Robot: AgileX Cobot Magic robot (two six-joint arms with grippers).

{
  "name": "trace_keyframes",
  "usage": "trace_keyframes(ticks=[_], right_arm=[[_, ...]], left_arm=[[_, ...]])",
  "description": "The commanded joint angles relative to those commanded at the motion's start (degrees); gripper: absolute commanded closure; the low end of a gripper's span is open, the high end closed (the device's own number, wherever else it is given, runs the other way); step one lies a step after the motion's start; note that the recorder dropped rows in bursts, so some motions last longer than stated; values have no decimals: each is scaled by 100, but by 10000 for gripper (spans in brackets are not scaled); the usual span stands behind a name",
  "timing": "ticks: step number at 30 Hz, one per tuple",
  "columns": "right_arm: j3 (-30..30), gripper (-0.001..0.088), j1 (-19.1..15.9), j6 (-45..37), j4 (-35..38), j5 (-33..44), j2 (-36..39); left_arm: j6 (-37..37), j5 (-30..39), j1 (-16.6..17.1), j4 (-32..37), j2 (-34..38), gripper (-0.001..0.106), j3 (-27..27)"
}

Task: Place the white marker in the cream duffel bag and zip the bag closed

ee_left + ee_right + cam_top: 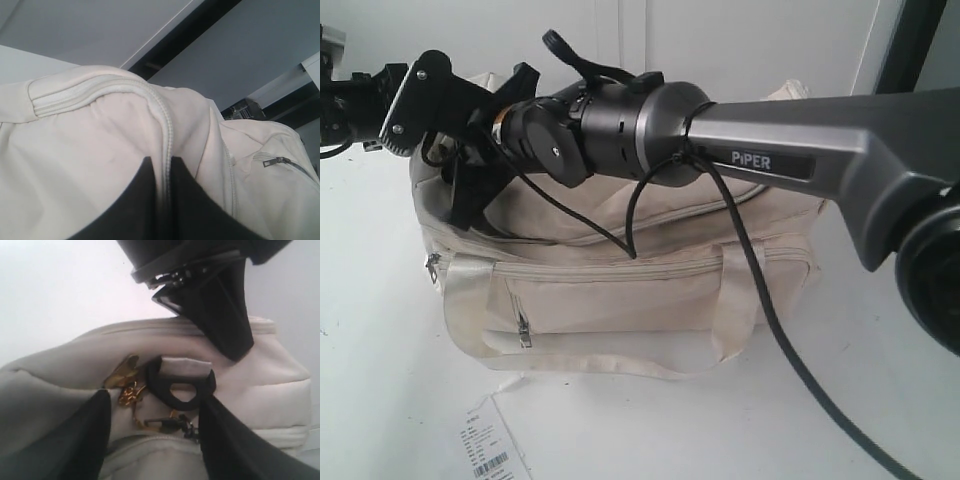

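Cloth of the cream duffel bag (650,290) looks limp, so the left end effector (161,164) rests shut and empty against its zip seam (166,125) while the right end effector (154,401), spread open, straddles the gold charm (125,384) worth gripping.

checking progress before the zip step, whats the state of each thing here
cream duffel bag: upright, slumped
top zip: open
front pocket zip: closed
left gripper: shut and empty, against the bag's top zip seam
right gripper: open, fingers either side of the gold charm
white marker: not visible
paper tag: lying flat beside the bag
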Motion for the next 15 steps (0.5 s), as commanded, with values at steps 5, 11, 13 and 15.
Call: trace_keyframes(ticks=[5, 11, 13, 15], right_arm=[[-72, 353, -61, -136, -39, -25, 233], [-85, 353, -246, -125, -39, 26, 318], [-85, 355, -279, -125, -39, 26, 318], [-85, 390, -279, -135, -39, 26, 337]], left_arm=[[-40, 0, 0, 0, 0, 1053, 0], [-40, 0, 0, 0, 0, 1053, 0], [-40, 0, 0, 0, 0, 1053, 0], [-40, 0, 0, 0, 0, 1053, 0]])
